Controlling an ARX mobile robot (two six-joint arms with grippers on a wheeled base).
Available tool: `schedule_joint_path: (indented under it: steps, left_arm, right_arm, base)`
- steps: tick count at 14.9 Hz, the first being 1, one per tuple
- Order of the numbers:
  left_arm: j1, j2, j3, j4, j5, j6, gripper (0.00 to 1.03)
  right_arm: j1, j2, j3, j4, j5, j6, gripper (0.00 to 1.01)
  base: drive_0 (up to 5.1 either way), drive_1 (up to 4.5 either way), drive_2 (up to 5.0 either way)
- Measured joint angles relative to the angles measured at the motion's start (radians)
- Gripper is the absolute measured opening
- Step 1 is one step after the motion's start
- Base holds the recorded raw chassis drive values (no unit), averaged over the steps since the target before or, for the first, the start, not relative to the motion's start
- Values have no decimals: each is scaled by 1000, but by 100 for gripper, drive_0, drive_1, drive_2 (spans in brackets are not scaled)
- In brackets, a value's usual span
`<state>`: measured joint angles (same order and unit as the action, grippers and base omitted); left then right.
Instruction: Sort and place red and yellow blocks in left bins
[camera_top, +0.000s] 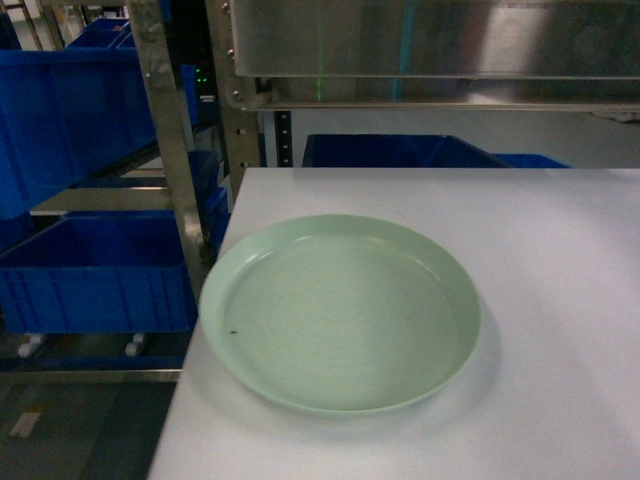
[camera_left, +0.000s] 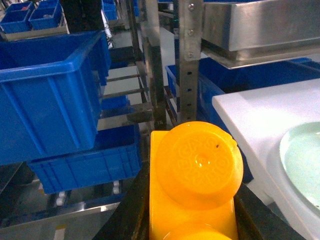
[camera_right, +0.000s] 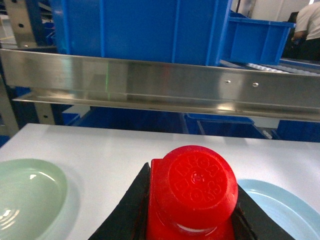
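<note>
left gripper (camera_left: 192, 220) gripping yellow block (camera_left: 195, 175), right gripper (camera_right: 192, 220) red block (camera_right: 192, 192)

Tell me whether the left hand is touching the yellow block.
Touching. The left wrist view shows the yellow block wedged between the left hand's black fingers.

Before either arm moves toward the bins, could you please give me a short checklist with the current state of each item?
1. Left claw gripping the yellow block: ok, block sits between the dark fingers.
2. Right claw gripping the red block: ok, held above the white table.
3. Blue bin within the left wrist view: ok, on the rack to the left, open top facing up.
4. Bin interior free: cannot tell, the inside is hidden.
5. Metal rack post clear of the left arm's path: cannot tell.
6. Green plate: ok, nothing on it in the head view.
</note>
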<state>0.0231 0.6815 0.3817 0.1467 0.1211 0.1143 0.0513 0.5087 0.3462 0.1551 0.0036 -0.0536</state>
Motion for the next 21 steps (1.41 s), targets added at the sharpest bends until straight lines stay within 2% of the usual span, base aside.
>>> schedule_joint_path:
  steps: [21]
  left_arm:
    - [-1, 0, 0, 3, -2, 0, 27]
  right_arm:
    - [1, 5, -5, 2, -3, 0, 27]
  base:
    - [-484, 173, 318]
